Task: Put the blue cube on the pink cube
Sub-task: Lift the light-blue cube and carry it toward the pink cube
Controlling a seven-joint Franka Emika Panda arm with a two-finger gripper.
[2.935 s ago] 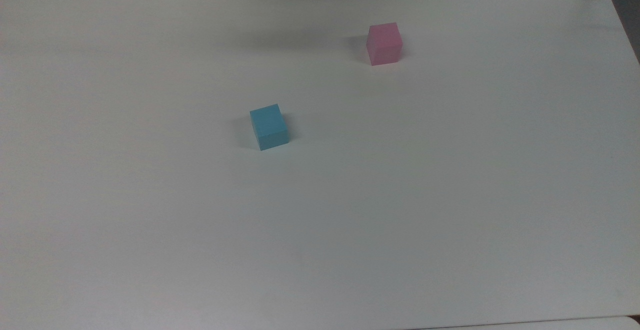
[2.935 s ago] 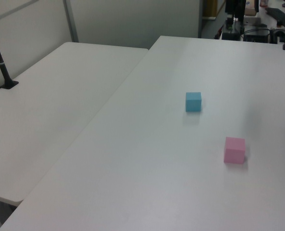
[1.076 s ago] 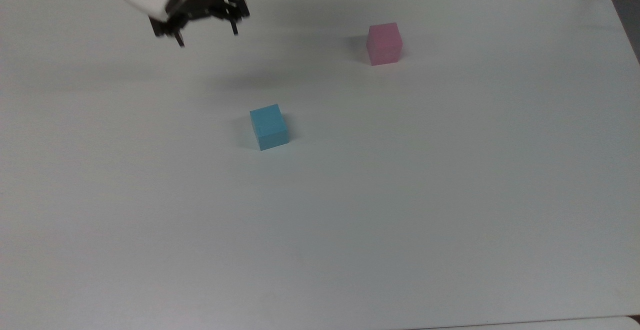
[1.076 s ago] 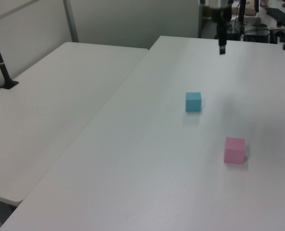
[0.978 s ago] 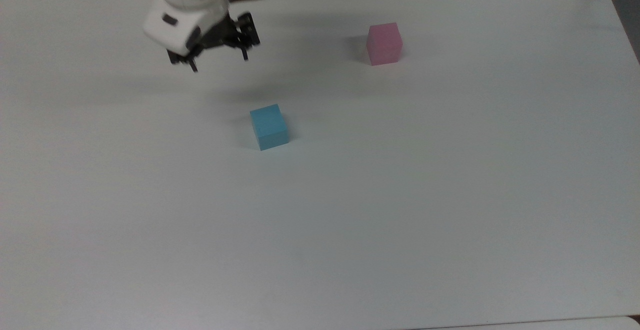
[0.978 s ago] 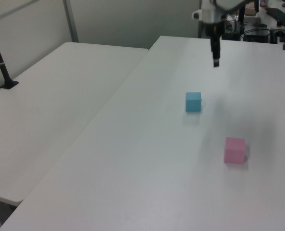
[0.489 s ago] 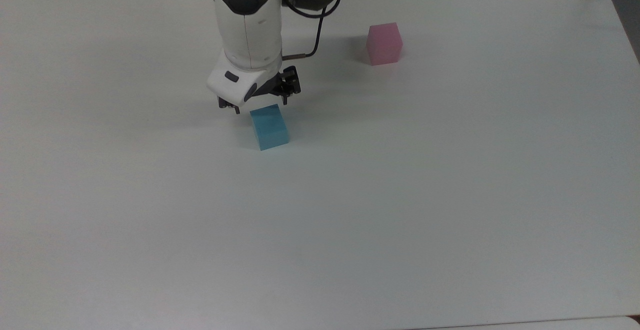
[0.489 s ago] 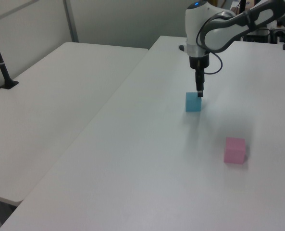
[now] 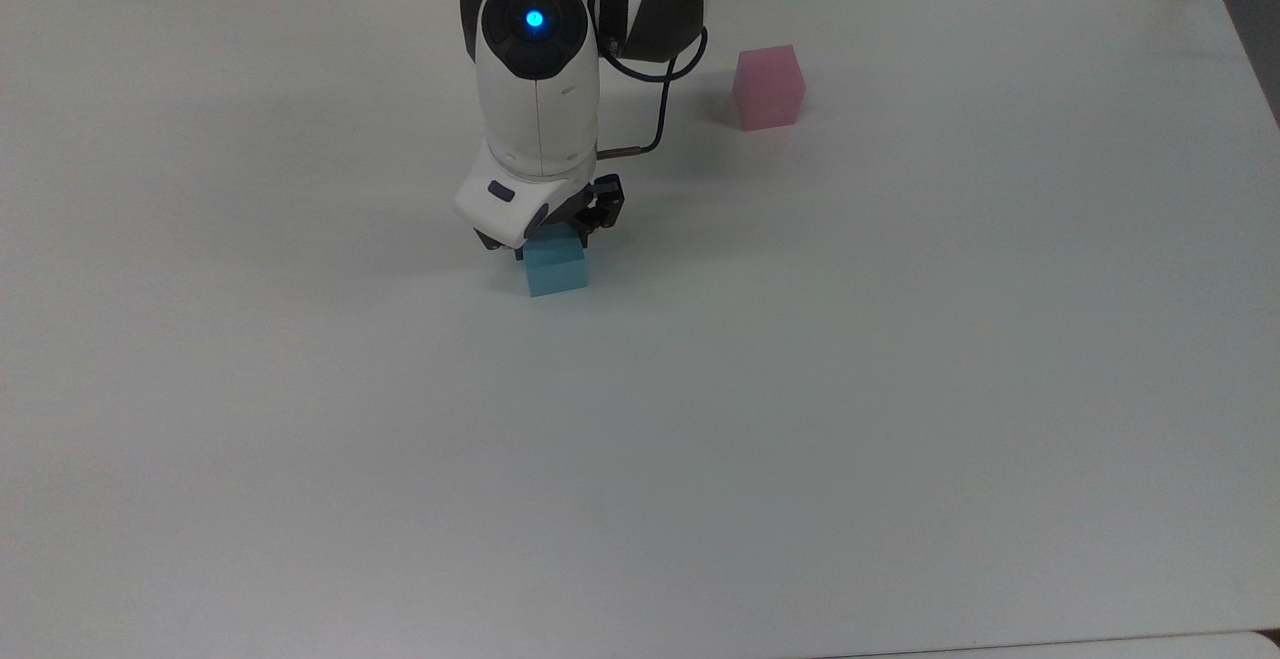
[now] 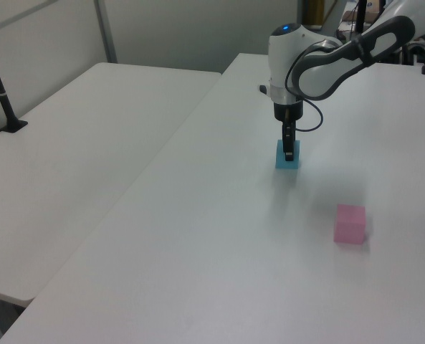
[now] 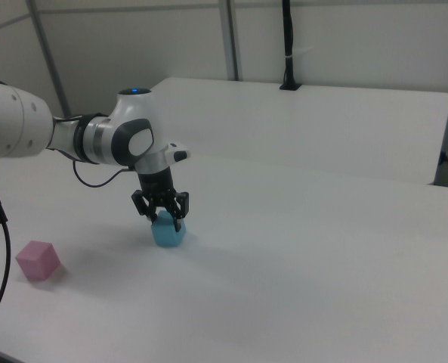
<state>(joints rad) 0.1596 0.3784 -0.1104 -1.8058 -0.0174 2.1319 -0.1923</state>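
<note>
Desk [image 9: 900, 389]: white, broad bare surface toward the top view's lower edge and both sides; second white table [image 10: 69, 179] adjoining at the left view's left.
Blue cube [image 9: 556, 266]: on desk near centre, well clear of every edge.
Pink cube [image 9: 768, 87]: well apart, toward the top view's upper right.
Tool [image 11: 162, 215]: lowered since half a second ago onto blue cube, fingers spread, straddling its top; cube slightly shifted.
</note>
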